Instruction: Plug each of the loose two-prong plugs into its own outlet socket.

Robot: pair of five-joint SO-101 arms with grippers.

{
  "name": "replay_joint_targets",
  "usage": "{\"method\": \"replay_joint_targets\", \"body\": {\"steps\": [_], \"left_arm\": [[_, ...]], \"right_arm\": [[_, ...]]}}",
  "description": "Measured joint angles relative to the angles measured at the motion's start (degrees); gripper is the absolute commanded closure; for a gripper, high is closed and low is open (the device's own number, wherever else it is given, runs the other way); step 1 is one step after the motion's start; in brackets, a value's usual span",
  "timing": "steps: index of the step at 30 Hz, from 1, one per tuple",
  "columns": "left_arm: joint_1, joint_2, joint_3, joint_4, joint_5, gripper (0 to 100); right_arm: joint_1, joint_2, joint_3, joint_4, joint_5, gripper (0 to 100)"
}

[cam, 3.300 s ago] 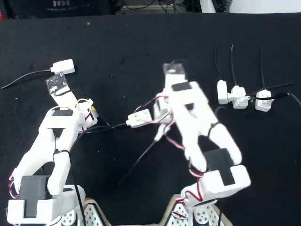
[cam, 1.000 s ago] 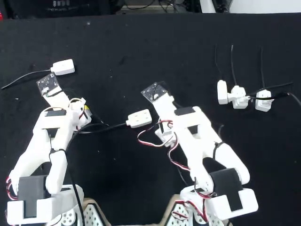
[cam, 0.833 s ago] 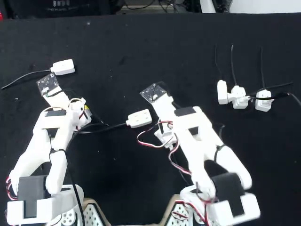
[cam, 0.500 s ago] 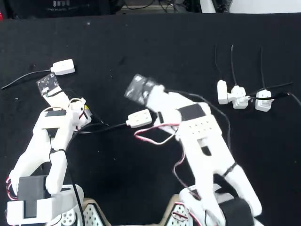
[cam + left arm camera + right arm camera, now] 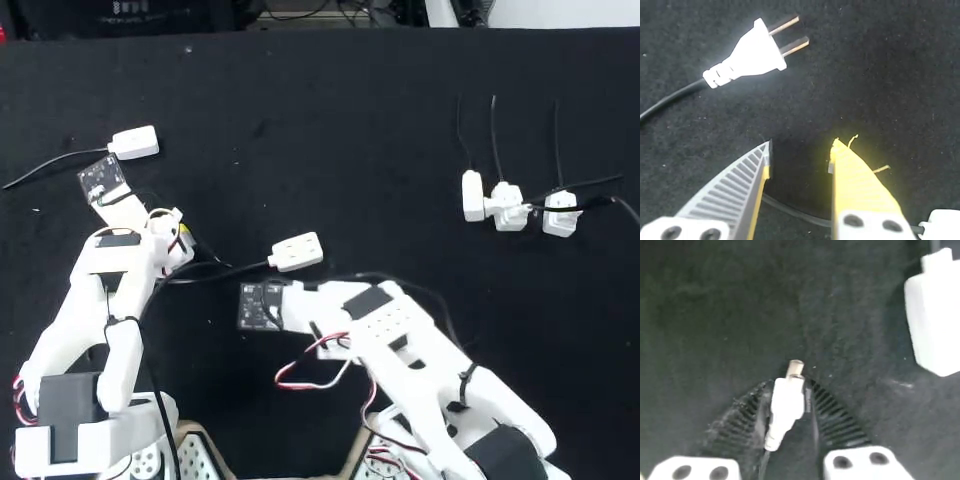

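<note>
Jaws of the right gripper (image 5: pixel 787 385) are being clamped on a white plug (image 5: pixel 786 407). Its cord is being trailed back between them, and one metal prong (image 5: pixel 795 367) is being shown just past the tips. In the high view that gripper is being held low over the bench (image 5: pixel 330 110), near the loose outlet socket (image 5: pixel 297 251) but apart from it, toward the end opposite the socket's cord.

A careful line-up is being called for here. The slots are probably at the end opposite the cord, though that face cannot be made out, so the plug is likely having to be brought round to that end. There the prongs would be squared to the face before any push is being made. The socket is lying free on the cloth, so a skid is being risked. A slow, straight press along the socket's length is being favoured, with the cord being watched for snagging.

Further out, the second plug (image 5: pixel 133 142) is lying flat with its prongs bare. Just short of it, the jaws of the left gripper (image 5: pixel 800 150) are being held apart with nothing between them. That gripper is well placed for its own pick, but too far off to be bracing the socket.

At the far right, three white cord ends (image 5: pixel 508 208) are being left in a row, seemingly already mated.
</note>
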Motion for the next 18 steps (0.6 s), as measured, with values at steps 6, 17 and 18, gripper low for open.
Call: {"method": "replay_joint_targets", "body": {"steps": [6,17,18], "left_arm": [[0.0,0.0,0.0,0.0,0.0,80],[0.0,0.0,0.0,0.0,0.0,80],[0.0,0.0,0.0,0.0,0.0,80]], "right_arm": [[-0.1,0.0,0.2,-0.2,-7.7,86.9],[1.9,-0.1,0.6,1.1,-8.0,98.2],[2.6,-0.1,0.6,0.4,-8.0,98.8]]}}
